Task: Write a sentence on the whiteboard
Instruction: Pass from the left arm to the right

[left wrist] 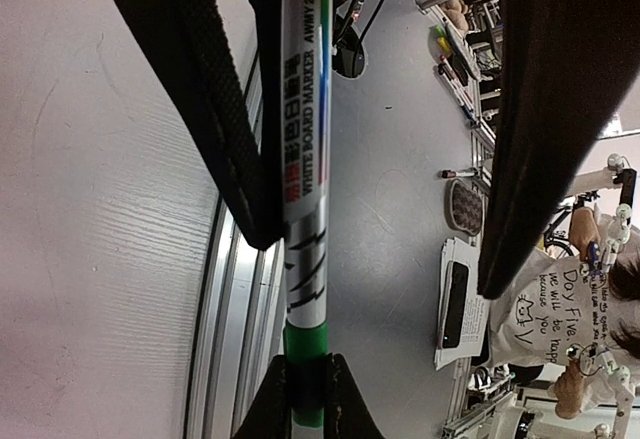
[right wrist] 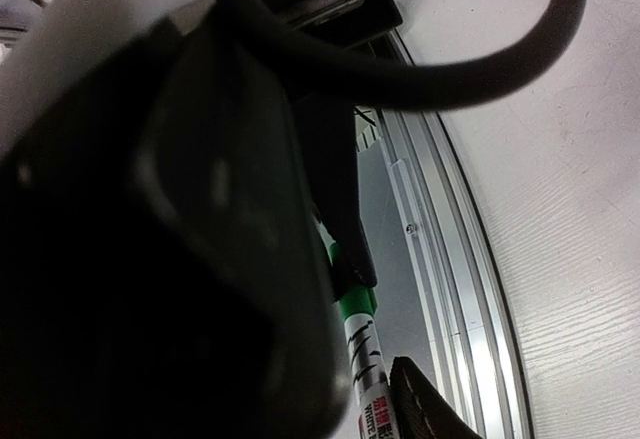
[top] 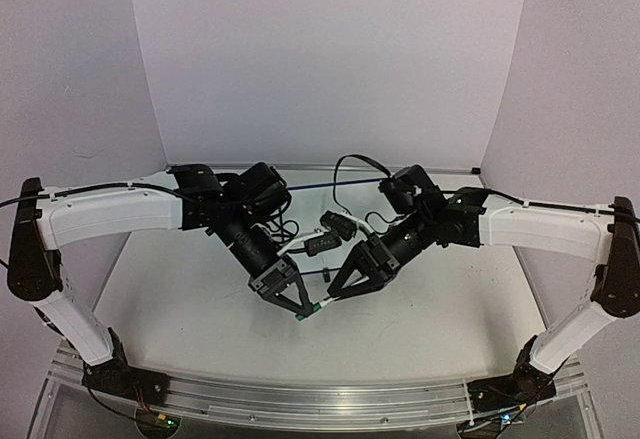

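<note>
The left arm [top: 110,214] and right arm [top: 545,227] wear white shells between black joints, trailing black cables [right wrist: 450,74]. The left gripper [top: 298,309] and right gripper [top: 333,294] are black triangles with ribbed fingers [left wrist: 215,109].

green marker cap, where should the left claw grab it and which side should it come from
Grip the green cap itself, the short end sticking out past the right claw, which holds the marker by its barrel. Bring the left claw in end-on, opposite the right, fingers either side of the round cap.
</note>
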`<action>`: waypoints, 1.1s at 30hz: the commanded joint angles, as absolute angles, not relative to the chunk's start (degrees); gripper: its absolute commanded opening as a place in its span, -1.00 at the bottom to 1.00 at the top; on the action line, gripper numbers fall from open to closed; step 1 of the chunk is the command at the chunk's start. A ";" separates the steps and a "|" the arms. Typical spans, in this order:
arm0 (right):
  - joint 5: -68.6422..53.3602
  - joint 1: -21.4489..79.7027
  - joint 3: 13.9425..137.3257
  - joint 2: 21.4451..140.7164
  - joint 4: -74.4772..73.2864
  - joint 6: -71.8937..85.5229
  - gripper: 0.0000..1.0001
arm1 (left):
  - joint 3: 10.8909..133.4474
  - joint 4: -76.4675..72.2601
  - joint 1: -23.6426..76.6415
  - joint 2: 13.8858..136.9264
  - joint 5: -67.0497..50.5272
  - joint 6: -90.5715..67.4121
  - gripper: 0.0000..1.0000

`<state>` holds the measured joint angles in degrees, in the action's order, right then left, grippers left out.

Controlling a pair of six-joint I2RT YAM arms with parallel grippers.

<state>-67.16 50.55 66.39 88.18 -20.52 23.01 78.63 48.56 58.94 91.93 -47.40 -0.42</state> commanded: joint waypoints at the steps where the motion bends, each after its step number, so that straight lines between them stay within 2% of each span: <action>1: -68.31 51.23 67.50 88.33 -19.25 22.40 -0.12 | 80.87 49.21 59.03 92.19 -47.81 1.75 -1.00; 10: -67.58 51.33 67.15 88.80 -19.39 22.11 -0.57 | 80.86 49.32 59.06 91.89 -47.32 2.06 -1.00; 16: -64.94 51.32 66.62 88.86 -20.00 20.95 -1.00 | 81.13 49.51 59.06 91.75 -46.48 2.27 -1.00; 18: -63.30 51.27 66.31 88.64 -20.18 20.20 -1.00 | 81.13 49.31 58.98 91.38 -45.48 2.00 -0.98; 19: -62.44 51.24 66.12 88.30 -20.13 19.66 -1.00 | 80.84 48.98 58.87 91.02 -44.94 1.63 -0.86; 23: -58.47 50.26 65.70 86.43 -19.40 19.03 -1.00 | 76.86 42.71 57.72 86.94 -43.46 -2.62 0.16; 24: -57.89 49.74 65.44 85.73 -18.55 19.43 -1.00 | 75.02 39.91 57.46 85.14 -43.14 -3.71 0.32; 27: -58.07 48.18 63.04 83.07 -12.37 23.25 -1.00 | 68.91 30.97 56.26 80.15 -42.12 -9.17 0.52; 30: -58.29 47.50 61.78 81.46 -7.79 26.10 -1.00 | 63.58 19.76 55.67 75.77 -41.65 -15.25 0.61; 33: -58.93 47.49 61.80 80.97 -5.92 27.56 -1.00 | 61.00 15.16 55.63 74.90 -42.17 -18.82 0.67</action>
